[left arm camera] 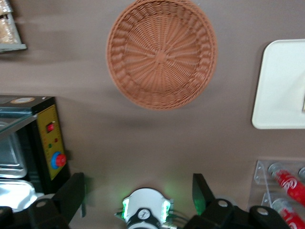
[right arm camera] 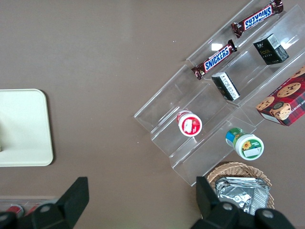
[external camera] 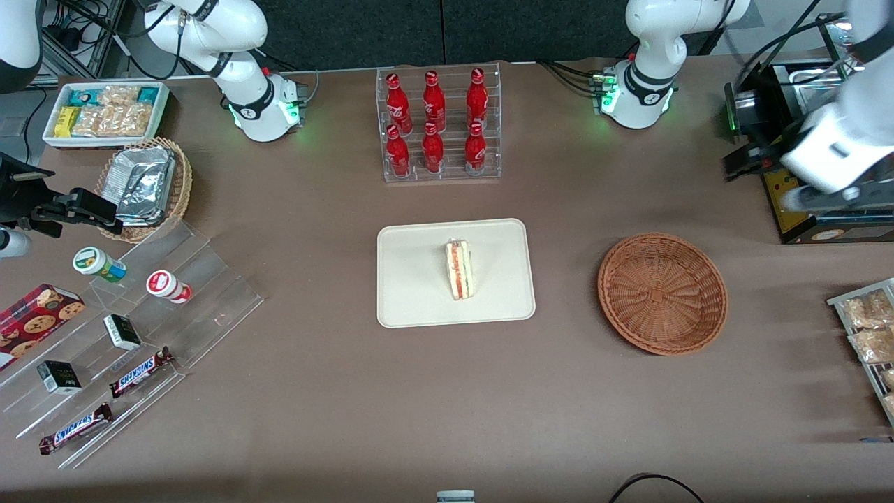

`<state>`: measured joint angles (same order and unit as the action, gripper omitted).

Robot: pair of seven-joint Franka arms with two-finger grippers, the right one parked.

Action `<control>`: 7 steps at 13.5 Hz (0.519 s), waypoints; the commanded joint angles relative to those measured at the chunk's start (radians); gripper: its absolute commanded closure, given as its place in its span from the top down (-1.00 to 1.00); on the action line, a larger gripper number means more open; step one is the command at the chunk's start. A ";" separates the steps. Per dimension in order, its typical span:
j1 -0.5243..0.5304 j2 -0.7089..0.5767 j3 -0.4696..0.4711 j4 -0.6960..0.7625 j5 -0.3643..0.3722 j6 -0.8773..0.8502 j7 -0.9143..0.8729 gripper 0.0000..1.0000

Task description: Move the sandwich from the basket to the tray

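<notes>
My hand (left arm camera: 138, 191) hangs with its fingers wide apart, holding nothing, at the right edge of the front frame, high over the brown desk (external camera: 335, 391). The small triangular white-bread sandwich (external camera: 459, 270) lies on the cream-white rectangular tray (external camera: 412, 279) at the frame's middle, well apart from my hand. Between them sits the round reddish-brown wicker basket (external camera: 662, 293).

I see the sandwich (external camera: 459, 269) lying on the tray (external camera: 412, 307), well apart from my gripper (left arm camera: 138, 193), which hangs with fingers spread above bare table; the basket (external camera: 662, 293) sits between them.
</notes>
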<state>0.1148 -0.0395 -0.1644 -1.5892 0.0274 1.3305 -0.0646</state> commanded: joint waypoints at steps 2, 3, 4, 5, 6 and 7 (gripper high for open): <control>-0.134 -0.062 0.172 -0.018 -0.014 -0.040 0.058 0.98; -0.138 -0.057 0.178 -0.015 -0.015 -0.037 0.057 0.98; -0.141 -0.045 0.174 -0.008 -0.015 -0.027 0.055 0.99; -0.139 -0.019 0.158 0.007 -0.015 -0.021 0.048 0.99; -0.138 0.005 0.137 0.046 -0.015 -0.028 0.045 0.99; -0.138 0.024 0.135 0.075 -0.015 -0.031 0.051 0.98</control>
<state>-0.0120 -0.0630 -0.0207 -1.5838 0.0223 1.3084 -0.0169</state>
